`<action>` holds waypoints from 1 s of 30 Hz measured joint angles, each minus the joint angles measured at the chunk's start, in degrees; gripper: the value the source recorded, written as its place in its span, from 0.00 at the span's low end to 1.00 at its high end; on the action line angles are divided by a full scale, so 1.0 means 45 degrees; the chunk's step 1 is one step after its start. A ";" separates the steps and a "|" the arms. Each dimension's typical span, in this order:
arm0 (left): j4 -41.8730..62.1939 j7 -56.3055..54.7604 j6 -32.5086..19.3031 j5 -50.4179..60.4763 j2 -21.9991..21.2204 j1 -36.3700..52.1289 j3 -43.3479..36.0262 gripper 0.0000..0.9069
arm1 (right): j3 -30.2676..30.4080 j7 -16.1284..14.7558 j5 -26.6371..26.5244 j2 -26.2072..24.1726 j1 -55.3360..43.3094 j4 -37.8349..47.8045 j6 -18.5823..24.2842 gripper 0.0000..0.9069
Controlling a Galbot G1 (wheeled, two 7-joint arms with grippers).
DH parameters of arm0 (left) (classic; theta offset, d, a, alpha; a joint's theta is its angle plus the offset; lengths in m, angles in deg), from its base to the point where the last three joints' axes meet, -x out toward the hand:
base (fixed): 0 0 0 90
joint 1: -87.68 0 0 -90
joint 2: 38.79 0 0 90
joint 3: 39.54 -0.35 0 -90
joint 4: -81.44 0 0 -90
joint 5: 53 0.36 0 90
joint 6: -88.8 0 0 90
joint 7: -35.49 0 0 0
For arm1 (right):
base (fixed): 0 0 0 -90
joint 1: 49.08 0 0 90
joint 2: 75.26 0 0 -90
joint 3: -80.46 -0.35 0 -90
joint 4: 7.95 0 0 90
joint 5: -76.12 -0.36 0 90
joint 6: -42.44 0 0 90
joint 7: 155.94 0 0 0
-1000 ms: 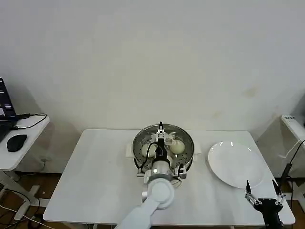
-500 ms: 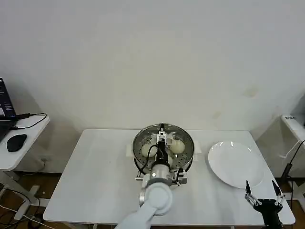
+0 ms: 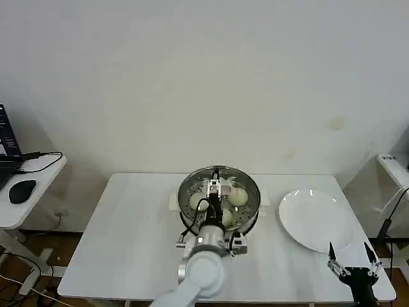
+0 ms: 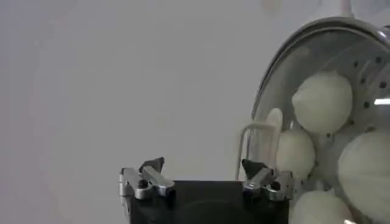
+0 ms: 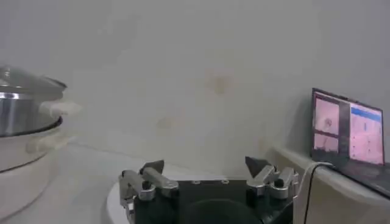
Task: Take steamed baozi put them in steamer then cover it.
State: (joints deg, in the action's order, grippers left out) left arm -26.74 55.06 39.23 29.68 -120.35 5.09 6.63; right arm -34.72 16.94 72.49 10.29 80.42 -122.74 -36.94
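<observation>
The steamer [image 3: 253, 215] stands mid-table with the clear glass cover [image 3: 246, 183] resting on it. Several cream-white baozi [image 3: 238, 197] lie inside and show through the glass [image 4: 322, 100]. My left gripper [image 3: 216, 181] hovers over the cover's cream bar handle [image 4: 259, 131]; its jaws are open and hold nothing [image 4: 202, 165]. My right gripper [image 3: 349, 249] is parked open at the table's front right corner [image 5: 206, 164]. From the right wrist the covered steamer [image 5: 18, 119] shows side-on.
An empty white plate [image 3: 316, 220] lies to the right of the steamer. A white side table with a black mouse [image 3: 22, 190] stands at the left. A laptop [image 5: 347, 134] sits on a ledge beyond the right gripper.
My left arm has barely moved, the gripper still hovering over the cover. The right arm has not moved.
</observation>
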 measured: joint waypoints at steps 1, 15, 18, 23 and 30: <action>-0.0069 0.0006 0.0002 -0.0057 0.0035 -0.0030 -0.0012 1.00 | -0.0001 0.0001 0.0005 0.0003 0.0002 -0.0002 0.0000 1.00; -0.1425 -0.1063 -0.0280 -0.2561 0.0929 -0.0790 0.0673 1.00 | 0.0020 0.0005 0.0012 -0.0029 0.0109 -0.0072 0.0081 1.00; -0.1681 -0.2064 -0.1016 -0.4440 0.1224 -0.1215 0.1418 1.00 | 0.0100 0.0040 -0.0005 -0.0035 0.0155 -0.0163 0.0080 1.00; -0.2112 -0.3698 -0.2984 -0.8629 0.1714 -0.2237 0.3297 1.00 | 0.0309 0.0098 0.0024 -0.0094 0.0299 -0.0342 0.0129 1.00; -0.2878 -0.5439 -0.5188 -1.4103 0.2075 -0.4151 0.6493 1.00 | 0.0798 0.0208 0.0115 -0.0203 0.0581 -0.0636 0.0172 1.00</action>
State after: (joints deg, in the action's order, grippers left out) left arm -39.70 30.59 15.88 -33.79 -111.01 -13.59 35.85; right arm -31.13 17.88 73.01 9.38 83.03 -125.60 -36.16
